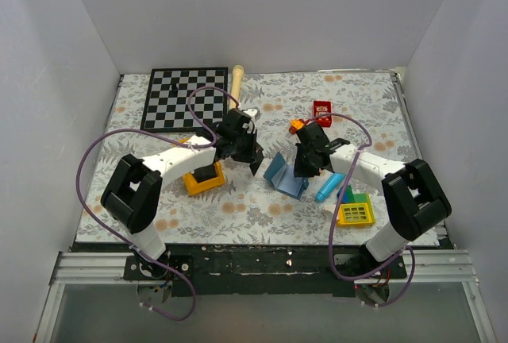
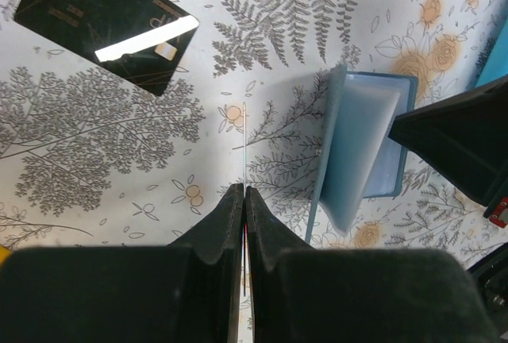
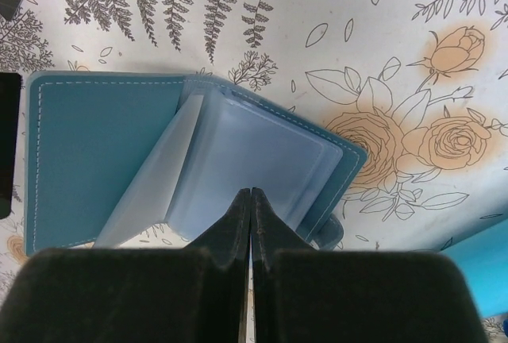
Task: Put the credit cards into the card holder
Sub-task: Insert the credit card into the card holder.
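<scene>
1. Slate-blue and part-open like a book, the card holder (image 1: 286,176) lay near the middle of the floral table (image 1: 262,217), between the two grippers, with its paler inner sleeves showing.
2. The left gripper (image 2: 244,189) had its jaws pinched on the held credit card (image 1: 256,167). From the wrist it showed edge-on as a thin line running out past the fingertips. It was just left of the holder and not touching it.
3. The right gripper (image 3: 250,192) had its jaws pressed together, tips down over the holder's clear inner sleeve. Whether a sleeve was caught between them could not be told.
4. The loose credit card (image 2: 107,29) lay flat on the cloth, up and to the left in the left wrist view, well apart from the holder.
5. A yellow block (image 1: 203,183) sat close under the left arm. A bright blue tube (image 1: 327,190) lay just right of the holder, close by the right gripper, with a yellow-and-green toy (image 1: 355,213) nearer the front edge.
6. An orange piece (image 1: 297,125) and a red box (image 1: 322,109) stood behind the right gripper. The chessboard (image 1: 184,98) lay at the back left, with a wooden stick (image 1: 236,81) right beside its right edge.
7. Bare cloth ran along the near edge in front of the holder, and also at the far side between the stick and the red box. White walls closed the table on three sides.
</scene>
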Available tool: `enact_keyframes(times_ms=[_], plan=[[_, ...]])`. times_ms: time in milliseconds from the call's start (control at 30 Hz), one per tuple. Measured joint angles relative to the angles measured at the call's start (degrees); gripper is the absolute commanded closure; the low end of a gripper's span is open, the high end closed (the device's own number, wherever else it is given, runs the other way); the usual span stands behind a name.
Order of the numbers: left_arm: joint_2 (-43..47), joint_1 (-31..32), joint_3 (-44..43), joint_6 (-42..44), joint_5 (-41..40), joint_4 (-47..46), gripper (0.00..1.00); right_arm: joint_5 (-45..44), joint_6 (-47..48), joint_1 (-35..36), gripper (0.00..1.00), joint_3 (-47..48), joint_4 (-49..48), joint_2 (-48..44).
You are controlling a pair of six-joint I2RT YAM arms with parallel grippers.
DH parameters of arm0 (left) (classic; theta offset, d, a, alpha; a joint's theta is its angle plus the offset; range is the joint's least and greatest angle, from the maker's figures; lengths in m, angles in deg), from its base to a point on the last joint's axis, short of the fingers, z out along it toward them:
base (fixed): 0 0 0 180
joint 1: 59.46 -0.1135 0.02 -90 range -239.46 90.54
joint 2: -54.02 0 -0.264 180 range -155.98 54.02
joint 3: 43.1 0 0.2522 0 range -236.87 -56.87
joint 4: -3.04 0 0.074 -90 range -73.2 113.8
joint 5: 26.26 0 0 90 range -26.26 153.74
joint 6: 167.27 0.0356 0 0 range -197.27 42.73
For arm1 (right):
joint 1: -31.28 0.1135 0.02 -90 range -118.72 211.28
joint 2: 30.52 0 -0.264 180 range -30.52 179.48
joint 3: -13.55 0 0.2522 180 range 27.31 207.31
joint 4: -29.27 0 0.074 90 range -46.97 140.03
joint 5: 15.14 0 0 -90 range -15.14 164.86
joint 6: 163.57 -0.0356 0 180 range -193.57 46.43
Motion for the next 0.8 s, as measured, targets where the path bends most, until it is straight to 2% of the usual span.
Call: enact_keyframes(times_ms=[467,800], plan=[[-0.52,2.89,2.49,-0.76,3.89,-1.29,1.00,1.90,-0.02,-0.02,0.99,0.94,-1.33,4.17],[-0.52,3.78,5.55,-2.40,5.97,-2.73,1.00,6.43,0.28,-0.09,0.99,1.16,-5.38,5.64]])
